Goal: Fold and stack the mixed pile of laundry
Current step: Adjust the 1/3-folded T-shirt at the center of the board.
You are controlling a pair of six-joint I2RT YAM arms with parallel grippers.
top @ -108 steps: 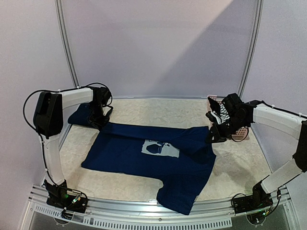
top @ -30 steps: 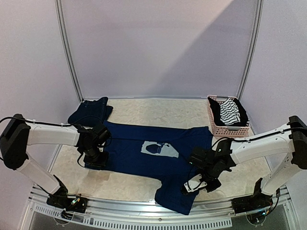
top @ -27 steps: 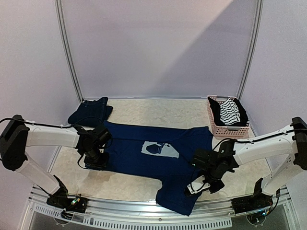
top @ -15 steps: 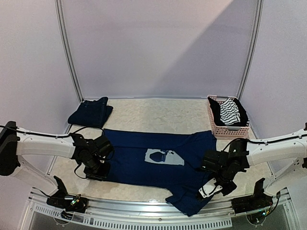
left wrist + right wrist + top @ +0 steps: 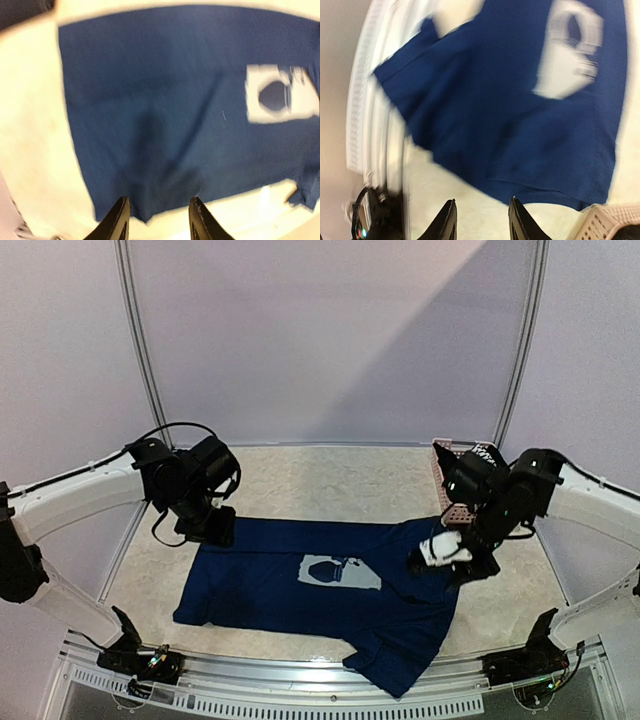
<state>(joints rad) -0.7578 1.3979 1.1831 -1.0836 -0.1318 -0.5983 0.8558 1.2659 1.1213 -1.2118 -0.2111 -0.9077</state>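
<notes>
Navy T-shirt [image 5: 320, 575] lying spread, corner reaching tabletop [image 5: 330, 475] near edge, left pincer [image 5: 159, 201] and right pincer [image 5: 481, 201] hovering above, both gaping, empty

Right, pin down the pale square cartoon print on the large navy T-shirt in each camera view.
Top external: the pale square cartoon print lies mid-table, near the centre of the picture.
Left wrist: the print sits at the right edge, above mid-height.
Right wrist: the print is blurred, in the upper right.
Shared landmark: the large navy T-shirt around it shows in all three views.
</notes>
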